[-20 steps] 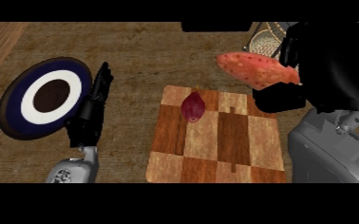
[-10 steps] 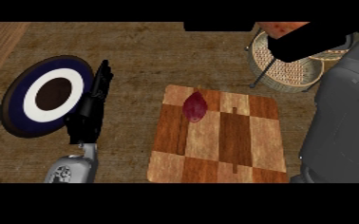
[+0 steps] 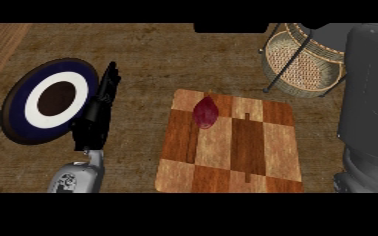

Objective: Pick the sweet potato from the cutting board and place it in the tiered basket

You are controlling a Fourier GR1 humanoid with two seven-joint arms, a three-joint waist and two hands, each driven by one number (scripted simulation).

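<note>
1. Only one candidate on the board (image 3: 236, 150): a dark red oval vegetable (image 3: 206, 112), lying near the board's far-left corner, long axis running roughly far to near. Cannot tell for sure that it is the sweet potato; no other one shows.
2. Basket (image 3: 284, 75) stands at the tabletop's far-right, well apart from the vegetable. Nothing shows inside it, but the right forearm (image 3: 362, 105) covers its right side.
3. Left hand (image 3: 100, 105): fingers straight and together, holding nothing, resting just beside the right edge of the plate (image 3: 18, 115) on the tabletop's left.
4. Right hand: out of view, only the grey forearm along the right edge.
5. Handling, judged: a sweet potato is stiff, fairly dense, not fragile, with dry skin that should not slip much. The rounded body can roll on the flat board.
6. Where to hold: across the thick middle, fingers on one long side, thumb on the other; avoid the tapered ends.
</note>
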